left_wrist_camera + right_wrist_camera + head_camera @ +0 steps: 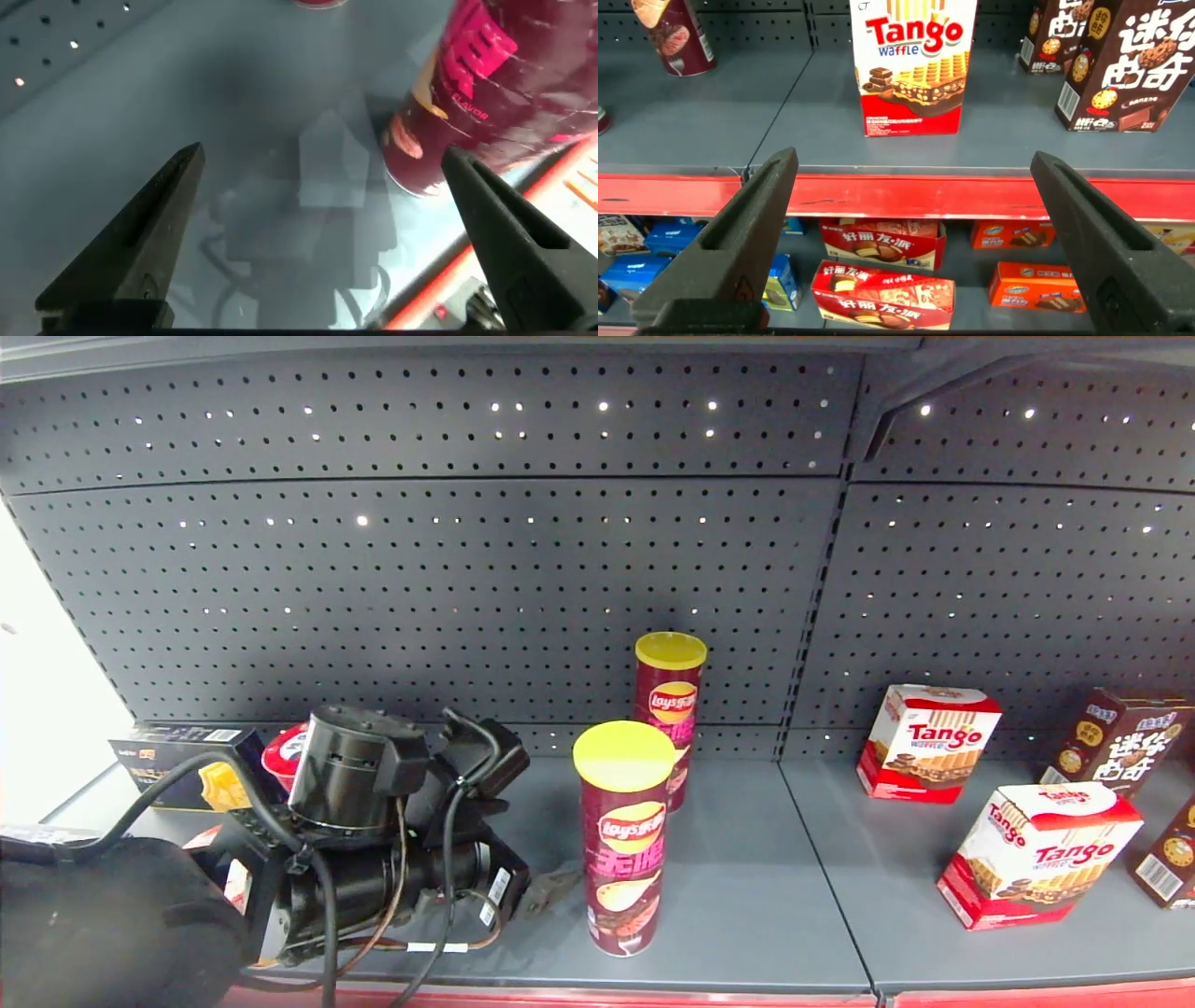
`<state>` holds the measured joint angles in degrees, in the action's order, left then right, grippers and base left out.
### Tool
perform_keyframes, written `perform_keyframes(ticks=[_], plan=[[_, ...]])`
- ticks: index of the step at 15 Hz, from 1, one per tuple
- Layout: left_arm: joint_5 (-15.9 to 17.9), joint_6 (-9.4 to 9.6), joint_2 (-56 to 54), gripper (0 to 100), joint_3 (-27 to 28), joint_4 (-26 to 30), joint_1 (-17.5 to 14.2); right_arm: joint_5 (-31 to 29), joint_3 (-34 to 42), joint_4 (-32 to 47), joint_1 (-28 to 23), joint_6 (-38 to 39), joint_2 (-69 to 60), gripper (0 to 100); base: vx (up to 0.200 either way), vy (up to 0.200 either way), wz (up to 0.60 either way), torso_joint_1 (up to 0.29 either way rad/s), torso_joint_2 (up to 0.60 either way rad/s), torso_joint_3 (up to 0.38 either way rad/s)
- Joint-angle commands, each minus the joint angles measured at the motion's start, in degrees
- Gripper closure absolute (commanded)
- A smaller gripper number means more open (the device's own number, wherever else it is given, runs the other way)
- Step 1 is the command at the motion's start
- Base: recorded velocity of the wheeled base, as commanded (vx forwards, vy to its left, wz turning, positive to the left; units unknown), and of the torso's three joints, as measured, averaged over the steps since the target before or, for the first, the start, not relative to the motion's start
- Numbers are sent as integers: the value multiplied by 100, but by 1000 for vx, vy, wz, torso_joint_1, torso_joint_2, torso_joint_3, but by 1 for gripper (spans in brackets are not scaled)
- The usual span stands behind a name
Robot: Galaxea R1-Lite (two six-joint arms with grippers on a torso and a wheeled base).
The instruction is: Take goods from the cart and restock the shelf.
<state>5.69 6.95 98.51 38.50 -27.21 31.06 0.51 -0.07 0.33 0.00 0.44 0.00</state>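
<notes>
1. The grey shelf (pixel 747 896) carries everything. It has a perforated back panel (pixel 420 597) and a red strip along its front edge. A seam splits it into a left and a right section.
2. The left arm (pixel 373 859) lies low over the left section, near the front edge.
3. Two wafer boxes stand in the right section. The back wafer box (pixel 924 742) is near the back edge. The front wafer box (pixel 1036 854) is near the front edge and turned at an angle.
4. Two upright, yellow-lidded cans stand in the left section, towards the seam. The front chip can (pixel 624 840) is close to the front edge. The back chip can (pixel 669 709) is by the back edge, and the two are apart.
5. Dark cookie boxes (pixel 1116 737) stand by the shelf's right edge, at the back and the front.
6. A dark box (pixel 187 756) sits in the back-left corner, with a red-lidded cup (pixel 285 751) beside it, partly hidden by the arm.
7. The left gripper (pixel 320 154) is spread wide and grasps nothing. It hangs over bare shelf just beside the foot of the front chip can (pixel 486 93) and does not touch it.
8. The right gripper (pixel 915 159) is also spread wide and empty. It is out in front of the red front edge, facing a wafer box (pixel 915 65) on the shelf (pixel 738 121), with red snack boxes (pixel 887 289) on a lower shelf beneath.
</notes>
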Motion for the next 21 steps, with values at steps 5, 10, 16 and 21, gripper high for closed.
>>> perform_keyframes(ticks=[5, 10, 16, 21], plan=[[2, 8, 291, 0, 246, -21, -12, 2, -1, 2, 0, 0, 0, 0, 0, 0, 0, 0, 0, 0], [-16, 43, 467, 0, 263, -250, -215, 2, 7, 2, 0, 0, 0, 0, 0, 0, 0, 0, 0, 0], [-16, 35, 564, 0, 466, -241, -74, 2, -1, 2, 0, 0, 0, 0, 0, 0, 0, 0, 0, 0], [-60, 35, 625, 0, 554, -241, 23, 2, -1, 2, 0, 9, 0, 0, 0, 0, 0, 0, 0, 0]])
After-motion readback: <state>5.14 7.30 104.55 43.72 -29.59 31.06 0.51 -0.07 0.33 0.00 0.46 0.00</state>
